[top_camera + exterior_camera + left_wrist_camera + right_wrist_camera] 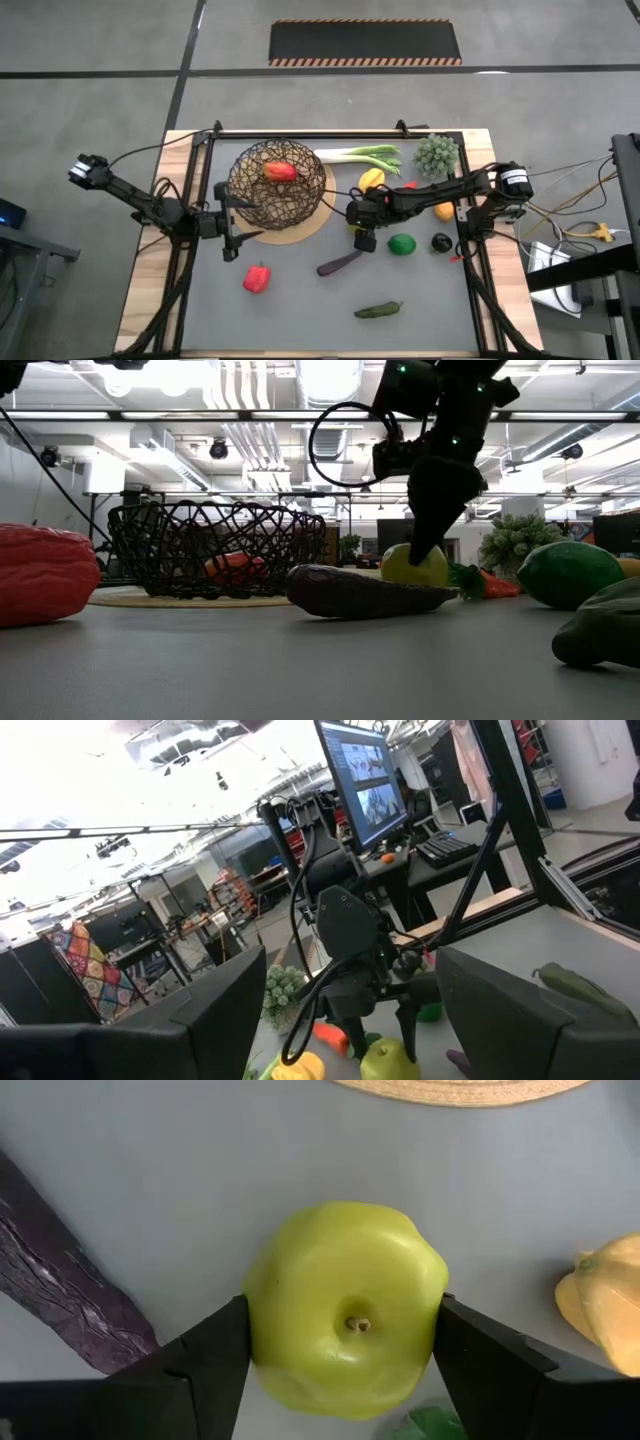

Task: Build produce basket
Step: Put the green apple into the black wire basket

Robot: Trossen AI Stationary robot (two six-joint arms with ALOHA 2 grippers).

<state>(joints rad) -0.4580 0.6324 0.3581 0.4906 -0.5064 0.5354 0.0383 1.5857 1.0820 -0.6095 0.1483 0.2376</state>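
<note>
The green apple [345, 1310] stands stem up on the grey mat, right of the wire basket [278, 185]. My right gripper [362, 238] comes down over the apple and is shut on it. A red pepper [281, 171] lies inside the basket. On the mat lie the purple eggplant [340, 264], a second red pepper [257, 278], the dark cucumber [378, 310], the lime [402, 244] and the leek [365, 155]. My left gripper [228, 235] waits open at the basket's near left side, with nothing between its fingers. My right gripper has the apple between its two fingers [200, 1370], one on each of two opposite sides [262, 1320] at the apple's widest part. The fingers slant steeply down from above. The apple stays upright with its underside on the mat.
A yellow fruit [605, 1300] lies close beside the apple, and the eggplant [60, 1300] is close on its other side. A spiky grey-green plant [437, 155] stands at the far right. An orange piece [444, 210] and a small dark object [441, 242] lie near the right frame rail.
</note>
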